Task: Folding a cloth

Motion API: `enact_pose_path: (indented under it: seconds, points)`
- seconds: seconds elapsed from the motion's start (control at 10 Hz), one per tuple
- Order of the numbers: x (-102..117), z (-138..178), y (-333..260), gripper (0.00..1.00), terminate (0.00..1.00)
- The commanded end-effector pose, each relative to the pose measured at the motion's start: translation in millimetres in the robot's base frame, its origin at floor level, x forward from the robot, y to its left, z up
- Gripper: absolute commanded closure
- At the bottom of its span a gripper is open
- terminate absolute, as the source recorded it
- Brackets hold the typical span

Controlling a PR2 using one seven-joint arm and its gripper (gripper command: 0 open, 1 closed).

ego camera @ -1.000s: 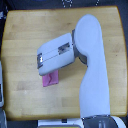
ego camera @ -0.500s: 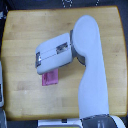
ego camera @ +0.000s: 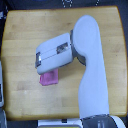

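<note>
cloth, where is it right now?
In the exterior view the cloth lies on the wooden table, left of centre, partly hidden under the arm's white wrist housing just above it. The claw itself isn't visible.

No readable text, label, brand, number or sign appears anywhere: not on the desk [ego camera: 20, 30], the cloth [ego camera: 49, 79] or the robot arm [ego camera: 90, 70].

The cloth [ego camera: 49, 78] is a small, plain pink-magenta piece lying flat on the wooden bench [ego camera: 22, 40], toward the exterior view's left, its upper edge hidden beneath the white arm.
</note>
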Motion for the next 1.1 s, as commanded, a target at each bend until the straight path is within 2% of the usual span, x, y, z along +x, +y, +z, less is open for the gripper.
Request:
enact_pose_path:
  seconds: [0.0, 0.2, 0.3, 0.4, 0.5, 0.8, 1.0]
  points:
    - [1.4, 15.2, -6.7, 0.00, 0.00]
    - [9.3, 59.3, -1.4, 0.00, 0.00]
    - [20.7, 85.7, -3.4, 0.00, 0.00]
    - [29.3, 97.6, -2.7, 0.00, 0.00]
    - [19.4, 117.1, -15.6, 0.00, 0.00]
    - [33.7, 145.6, -31.1, 0.00, 0.00]
    - [55.1, 163.8, -33.6, 0.00, 0.00]
